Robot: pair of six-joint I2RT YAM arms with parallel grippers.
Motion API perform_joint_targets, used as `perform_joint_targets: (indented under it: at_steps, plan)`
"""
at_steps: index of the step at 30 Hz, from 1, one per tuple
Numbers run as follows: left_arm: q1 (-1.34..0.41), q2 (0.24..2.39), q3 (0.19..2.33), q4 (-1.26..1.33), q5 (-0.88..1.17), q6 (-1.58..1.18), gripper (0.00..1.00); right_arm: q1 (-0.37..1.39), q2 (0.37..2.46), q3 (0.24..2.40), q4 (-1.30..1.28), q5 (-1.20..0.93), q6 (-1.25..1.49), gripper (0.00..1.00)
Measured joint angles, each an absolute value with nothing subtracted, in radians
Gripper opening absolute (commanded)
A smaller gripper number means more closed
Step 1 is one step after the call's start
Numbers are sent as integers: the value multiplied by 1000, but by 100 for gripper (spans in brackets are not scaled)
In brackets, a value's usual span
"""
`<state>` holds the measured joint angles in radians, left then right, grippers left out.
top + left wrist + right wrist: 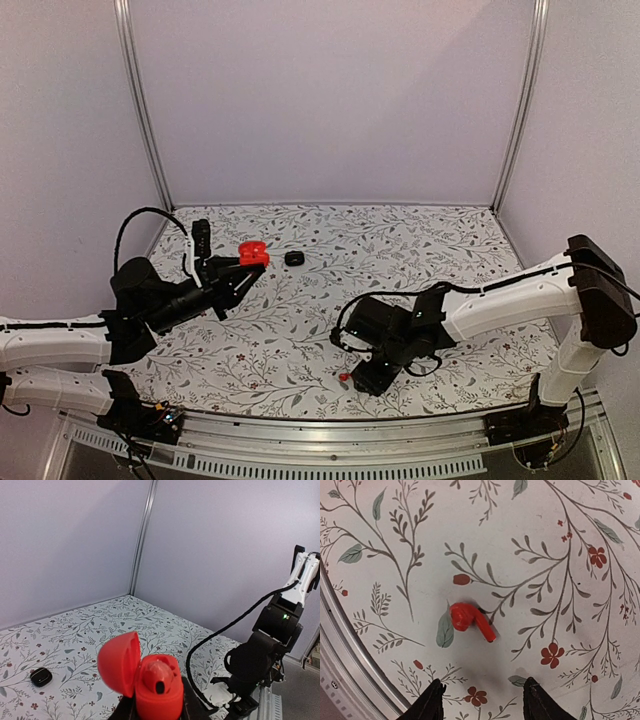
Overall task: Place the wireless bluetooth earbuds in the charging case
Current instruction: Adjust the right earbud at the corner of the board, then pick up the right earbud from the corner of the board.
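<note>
My left gripper [243, 270] is shut on the body of a red charging case [253, 252], held above the table's left side. In the left wrist view the case [159, 692] has its lid swung open to the left, and one red earbud [156, 674] sits in it. A second red earbud [469, 619] lies on the floral table [560, 540]; from above this earbud [343, 377] is near the front edge. My right gripper [482, 702] hovers over the table just short of it. It is open, both fingertips [433, 700] apart, with nothing between them.
A small black case [294, 258] lies closed on the table behind the red one, and the left wrist view has this black case [41, 676] at its left. A metal rail [350, 670] runs along the table's front edge, close to the loose earbud.
</note>
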<state>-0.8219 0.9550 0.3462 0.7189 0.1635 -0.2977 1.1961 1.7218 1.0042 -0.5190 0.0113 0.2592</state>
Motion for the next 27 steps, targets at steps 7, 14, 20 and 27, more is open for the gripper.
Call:
perform_joint_targets:
  at_steps: [7, 14, 20, 27]
  plan:
    - [-799, 955, 348, 690, 172, -305, 0, 1212, 1786, 1226, -649, -22, 51, 49]
    - [-756, 913, 352, 630, 184, -319, 0, 1212, 1938, 1342, -742, -19, -41, 46]
    - [-726, 890, 353, 612, 202, -328, 0, 1213, 1997, 1428, -822, 8, -57, 43]
    - [-724, 886, 353, 608, 209, -331, 0, 1219, 2031, 1454, -859, 35, -76, 37]
